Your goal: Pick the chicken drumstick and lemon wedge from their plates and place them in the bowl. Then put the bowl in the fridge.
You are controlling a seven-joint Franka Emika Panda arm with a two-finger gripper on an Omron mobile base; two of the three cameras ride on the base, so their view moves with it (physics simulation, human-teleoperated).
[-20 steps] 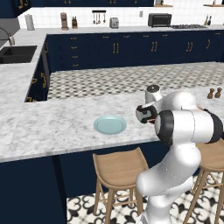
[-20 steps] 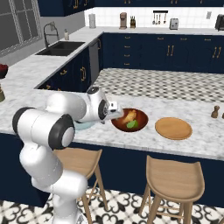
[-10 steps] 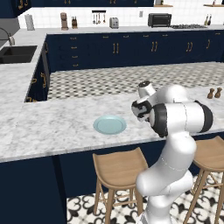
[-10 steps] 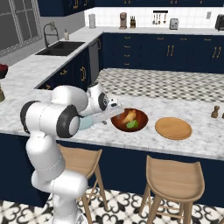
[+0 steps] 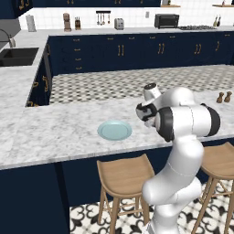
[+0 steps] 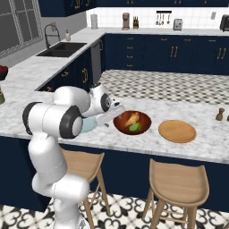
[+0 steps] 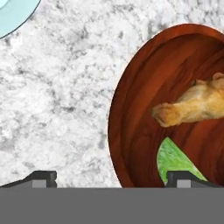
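Resting on the marble desk [image 6: 53,71], the bowl [image 6: 132,123] already holds the chicken drumstick [image 7: 192,106] and lemon wedge [image 7: 177,162]; both plates [image 6: 177,131] are emptied. The hand [image 7: 109,178] is spread wide around the bowl's near rim, ungripped. Fridge placement is left. No writing is legible.

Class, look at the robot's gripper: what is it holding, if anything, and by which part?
Nothing. The gripper is open above the near rim of the bowl, which holds the chicken drumstick and lemon wedge.
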